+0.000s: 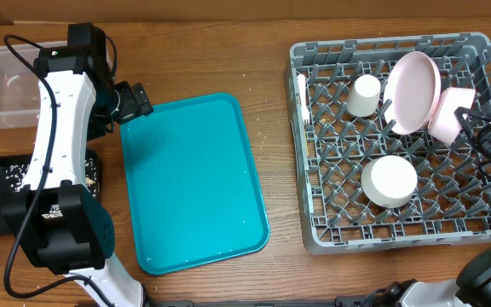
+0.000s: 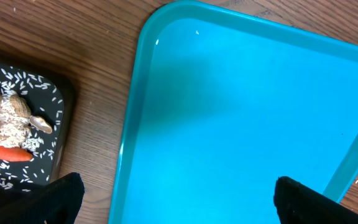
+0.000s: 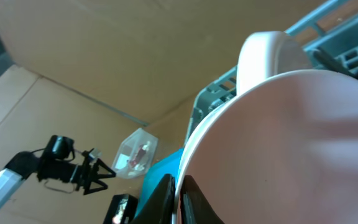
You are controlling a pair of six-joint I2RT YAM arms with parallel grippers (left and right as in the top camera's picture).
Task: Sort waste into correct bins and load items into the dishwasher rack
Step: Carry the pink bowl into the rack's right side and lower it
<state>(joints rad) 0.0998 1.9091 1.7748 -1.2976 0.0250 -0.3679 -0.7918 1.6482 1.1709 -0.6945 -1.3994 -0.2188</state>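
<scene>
Loading step: my right hand (image 3: 178, 194) pinches bowl (image 1: 450, 112) rim at rack (image 1: 382, 44) far-right corner, beside plate (image 1: 413, 89). My left hand (image 2: 179, 208) open above tray (image 2: 241, 112). Next, I judge: seat bowl between pegs, release gently.

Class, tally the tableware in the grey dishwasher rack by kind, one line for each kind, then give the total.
Plate: 1
Bowls: 2, the pink bowl and the white bowl
Cup: 1
Fork: 1
Total: 5
</scene>
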